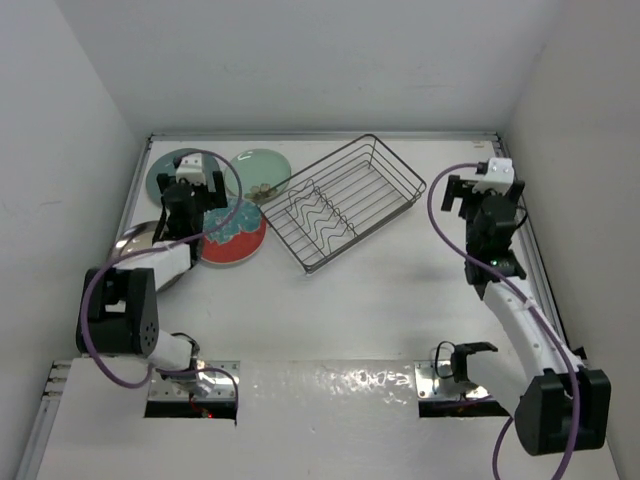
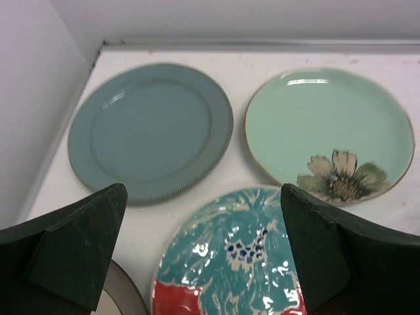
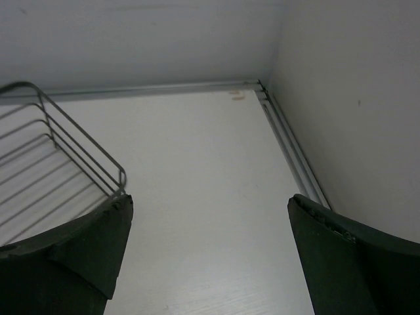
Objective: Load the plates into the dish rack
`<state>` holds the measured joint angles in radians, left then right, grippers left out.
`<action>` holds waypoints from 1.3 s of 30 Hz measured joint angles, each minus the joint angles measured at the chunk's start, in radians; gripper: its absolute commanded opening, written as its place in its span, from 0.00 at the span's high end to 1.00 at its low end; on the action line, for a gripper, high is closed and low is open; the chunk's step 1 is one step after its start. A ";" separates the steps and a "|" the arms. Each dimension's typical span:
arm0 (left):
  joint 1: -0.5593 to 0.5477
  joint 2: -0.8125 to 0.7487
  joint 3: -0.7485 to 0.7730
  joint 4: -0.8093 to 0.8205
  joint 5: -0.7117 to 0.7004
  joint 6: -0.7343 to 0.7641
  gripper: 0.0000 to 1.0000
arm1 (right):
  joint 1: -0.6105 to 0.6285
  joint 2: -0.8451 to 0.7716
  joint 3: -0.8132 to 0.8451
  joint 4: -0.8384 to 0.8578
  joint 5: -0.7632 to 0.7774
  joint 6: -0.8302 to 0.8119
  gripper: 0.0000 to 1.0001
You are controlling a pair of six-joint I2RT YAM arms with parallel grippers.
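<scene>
Rack of dark wire (image 3: 62, 154), cropped, left of gaping right pincer (image 3: 210, 200). Beyond gaping left pincer (image 2: 203, 190): dark teal round plate (image 2: 151, 131), pale mint plate (image 2: 328, 125); beneath it red-rimmed plate (image 2: 230, 262), cropped; brown-rimmed plate (image 2: 126, 295) mostly finger-hidden.

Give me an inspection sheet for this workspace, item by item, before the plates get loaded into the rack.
Surface: white table, glare at the near edge.
Job's things: dark teal plate, mint plate, red-rimmed plate and cream plate lie flat at far left; dish rack mid-table, no plates in it.
Clutter: nothing seen.
Grippers: left pincer open above the plates; right pincer open, right of the rack.
Cables: purple cables looped along both arms.
Surroundings: white walls on three sides.
</scene>
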<state>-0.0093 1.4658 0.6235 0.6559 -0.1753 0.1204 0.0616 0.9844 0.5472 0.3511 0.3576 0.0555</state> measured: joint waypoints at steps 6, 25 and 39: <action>0.000 -0.185 0.051 -0.299 0.095 -0.003 0.00 | 0.021 0.032 0.212 -0.161 -0.127 -0.036 0.07; 0.552 0.378 0.975 -1.522 0.467 0.132 0.10 | 0.453 0.339 0.529 -0.358 -0.354 -0.341 0.08; 0.796 0.172 0.567 -1.333 0.340 0.071 0.21 | 0.689 0.460 0.611 -0.319 -0.394 -0.369 0.06</action>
<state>0.7864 1.6375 1.1908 -0.6769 0.1646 0.1909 0.7502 1.4448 1.1584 0.0319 -0.0360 -0.3138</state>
